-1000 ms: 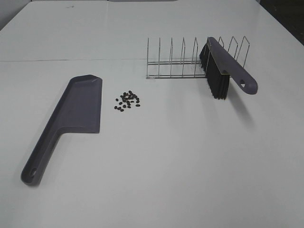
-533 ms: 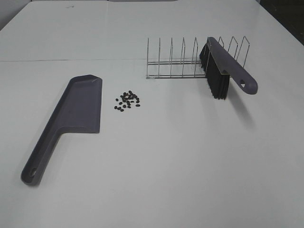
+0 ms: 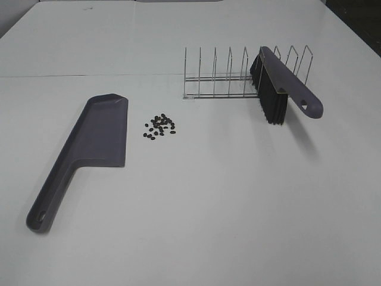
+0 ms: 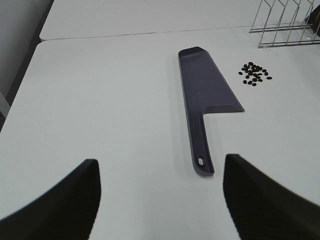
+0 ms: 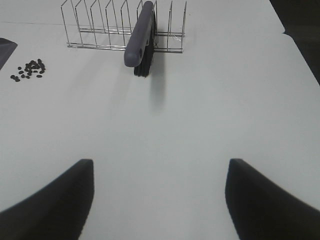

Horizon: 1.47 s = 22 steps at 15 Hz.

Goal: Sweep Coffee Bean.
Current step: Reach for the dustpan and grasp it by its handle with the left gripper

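A loose cluster of dark coffee beans [image 3: 159,126] lies on the white table just right of the purple-grey dustpan [image 3: 98,138], which lies flat with its handle toward the front. The beans [image 4: 255,74] and dustpan [image 4: 206,92] also show in the left wrist view. A purple-grey brush [image 3: 280,89] with black bristles rests in a wire rack [image 3: 238,77] at the back right. In the right wrist view the brush [image 5: 141,36] and beans [image 5: 29,69] lie far ahead. My left gripper [image 4: 160,200] and right gripper [image 5: 159,200] are open and empty, out of the high view.
The white table [image 3: 226,196] has a seam across its back part. The wire rack [image 5: 105,30] has several upright dividers. A dark area lies past the table's right edge [image 5: 300,30].
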Motion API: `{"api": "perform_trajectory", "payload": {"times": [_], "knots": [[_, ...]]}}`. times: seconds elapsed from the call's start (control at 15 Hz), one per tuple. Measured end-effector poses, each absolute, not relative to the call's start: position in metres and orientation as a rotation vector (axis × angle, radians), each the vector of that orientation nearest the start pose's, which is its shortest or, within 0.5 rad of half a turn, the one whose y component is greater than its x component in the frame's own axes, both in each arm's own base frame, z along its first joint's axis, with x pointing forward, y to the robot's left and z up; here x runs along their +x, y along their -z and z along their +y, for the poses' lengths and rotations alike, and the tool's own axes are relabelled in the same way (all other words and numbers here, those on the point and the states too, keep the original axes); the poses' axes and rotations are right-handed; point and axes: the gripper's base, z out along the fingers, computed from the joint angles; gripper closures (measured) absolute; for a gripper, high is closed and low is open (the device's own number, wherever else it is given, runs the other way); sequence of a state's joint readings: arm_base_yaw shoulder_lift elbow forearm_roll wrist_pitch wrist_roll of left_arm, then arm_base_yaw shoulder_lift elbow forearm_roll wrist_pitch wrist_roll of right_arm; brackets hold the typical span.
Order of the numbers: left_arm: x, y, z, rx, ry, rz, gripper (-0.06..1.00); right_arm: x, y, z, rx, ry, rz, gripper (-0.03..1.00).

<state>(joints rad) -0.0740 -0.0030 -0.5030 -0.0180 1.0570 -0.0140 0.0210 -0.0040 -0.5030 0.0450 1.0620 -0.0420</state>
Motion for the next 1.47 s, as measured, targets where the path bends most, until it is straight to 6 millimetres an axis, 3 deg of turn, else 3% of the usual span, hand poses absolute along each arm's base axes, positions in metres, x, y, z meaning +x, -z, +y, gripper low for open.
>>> {"api": "perform_trajectory", "payload": {"times": [1.47], "knots": [[-0.0056,-0.2784,-0.0009,0.062,0.076,2.034,0.29,-0.006,-0.278,0.0035,-0.066,-0.041,2.037,0.32]]}}
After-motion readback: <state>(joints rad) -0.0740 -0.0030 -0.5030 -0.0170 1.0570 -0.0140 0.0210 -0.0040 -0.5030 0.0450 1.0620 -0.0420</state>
